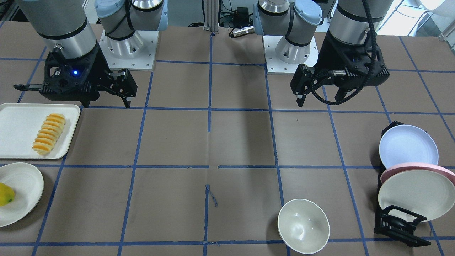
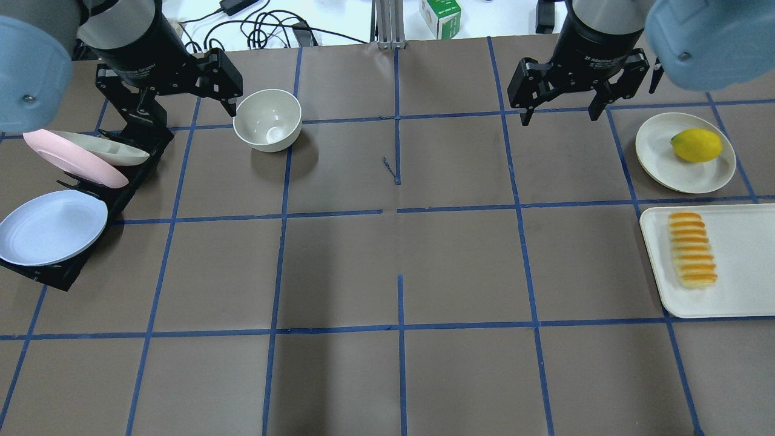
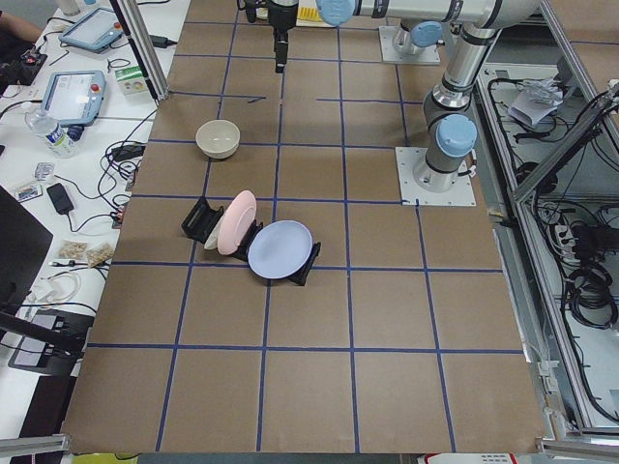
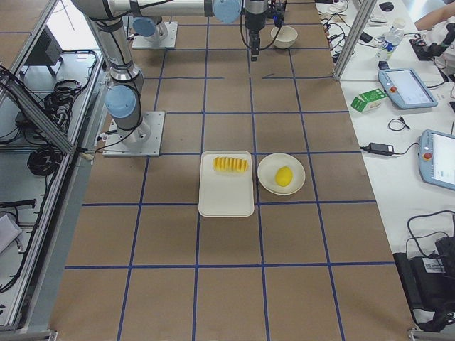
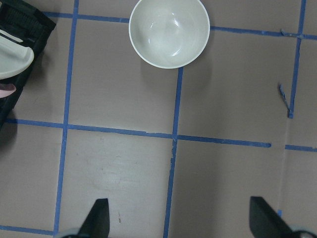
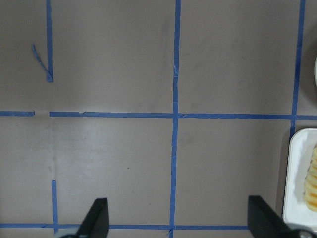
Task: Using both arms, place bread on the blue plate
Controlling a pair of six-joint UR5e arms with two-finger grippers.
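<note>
Ridged bread (image 2: 692, 249) on tray (image 2: 745, 290); smooth blue plate (image 2: 51, 227) racked; left claw (image 5: 181, 220), right claw (image 6: 177, 220) spread.

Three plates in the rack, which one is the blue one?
The blue plate, at the rack end farthest from the bowl; the pink plate is in the middle, the cream plate nearest the bowl.

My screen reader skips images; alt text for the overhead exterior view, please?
The left gripper and right gripper hang open above a taped table. The bread lies on a white tray at right; the blue plate sits in a black rack at left.
</note>
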